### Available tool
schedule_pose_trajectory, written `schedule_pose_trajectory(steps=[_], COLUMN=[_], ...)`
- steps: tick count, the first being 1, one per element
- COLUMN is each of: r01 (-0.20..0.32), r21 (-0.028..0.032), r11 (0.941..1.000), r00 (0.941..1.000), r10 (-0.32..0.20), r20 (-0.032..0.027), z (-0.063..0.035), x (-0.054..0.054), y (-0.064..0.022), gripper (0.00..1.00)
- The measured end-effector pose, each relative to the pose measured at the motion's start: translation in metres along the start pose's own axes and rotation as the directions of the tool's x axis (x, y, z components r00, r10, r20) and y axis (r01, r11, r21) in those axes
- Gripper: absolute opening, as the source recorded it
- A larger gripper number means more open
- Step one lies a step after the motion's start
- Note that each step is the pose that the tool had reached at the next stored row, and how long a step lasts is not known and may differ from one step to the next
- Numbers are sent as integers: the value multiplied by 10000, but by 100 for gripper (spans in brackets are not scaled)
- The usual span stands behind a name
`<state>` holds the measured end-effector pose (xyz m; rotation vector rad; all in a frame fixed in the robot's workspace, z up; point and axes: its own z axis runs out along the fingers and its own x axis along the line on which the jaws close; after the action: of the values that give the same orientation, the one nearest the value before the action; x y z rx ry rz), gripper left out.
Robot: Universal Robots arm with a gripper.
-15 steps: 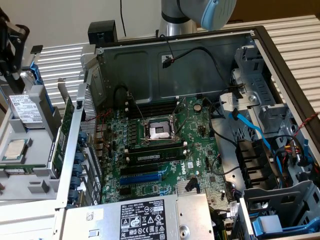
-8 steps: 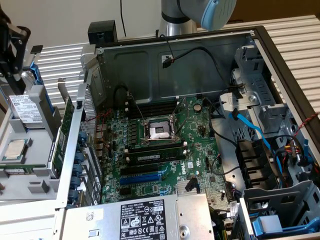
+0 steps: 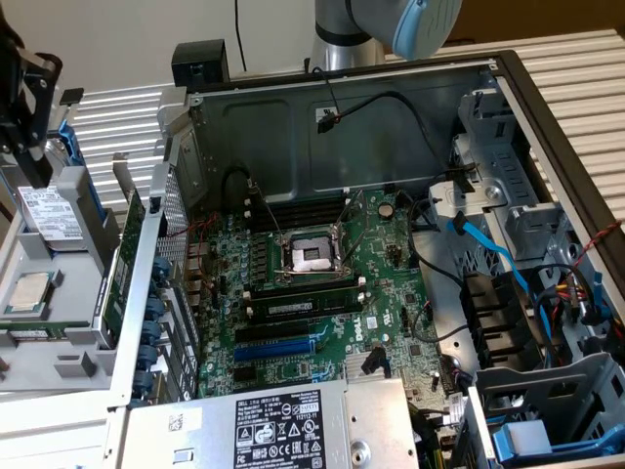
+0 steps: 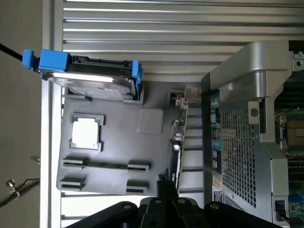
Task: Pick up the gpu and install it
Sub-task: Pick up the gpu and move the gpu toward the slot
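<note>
Your gripper (image 3: 34, 166), partly cut off at the exterior view's left edge, is closed on nothing. The gpu (image 3: 121, 264) stands edge-on in the gray tray (image 3: 78, 363), just left of the case (image 3: 391, 107), with its face hidden.

The gpu (image 3: 121, 262) stands on its edge at the tray's (image 3: 73, 360) side, between the chip (image 3: 27, 291) and the computer case (image 3: 391, 107).

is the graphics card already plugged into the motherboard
No, the graphics card stands on edge at the gray tray, outside the case, and the blue slot is bare.
</note>
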<state>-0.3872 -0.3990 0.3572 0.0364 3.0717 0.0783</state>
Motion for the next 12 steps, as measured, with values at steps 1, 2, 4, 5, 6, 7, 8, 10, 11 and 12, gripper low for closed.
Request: schedule_pose_trajectory(steps=[1, 2, 4, 5, 6, 7, 8, 10, 11, 12], r01=[5, 6, 8, 9, 10, 12, 13, 17, 18, 20], r21=[0, 0, -1, -1, -2, -3, -4, -13, -22, -30], r11=[10000, 10000, 10000, 10000, 10000, 10000, 10000, 10000, 10000, 10000], r00=[10000, 10000, 10000, 10000, 10000, 9999, 9999, 9997, 9996, 9995], r10=[-5, -6, -8, -9, -10, -12, -13, -16, -17, -19], r20=[8, 15, 43, 64, 86, 113, 145, 225, 268, 310], z=[18, 35, 69, 84, 97, 110, 119, 133, 140, 146], x=[2, 3, 5, 6, 7, 8, 9, 10, 10, 10], y=[-1, -2, -3, -4, -5, -6, -6, -7, -7, -7], gripper=[11, 11, 11, 11, 11, 11, 11, 11, 11, 11])
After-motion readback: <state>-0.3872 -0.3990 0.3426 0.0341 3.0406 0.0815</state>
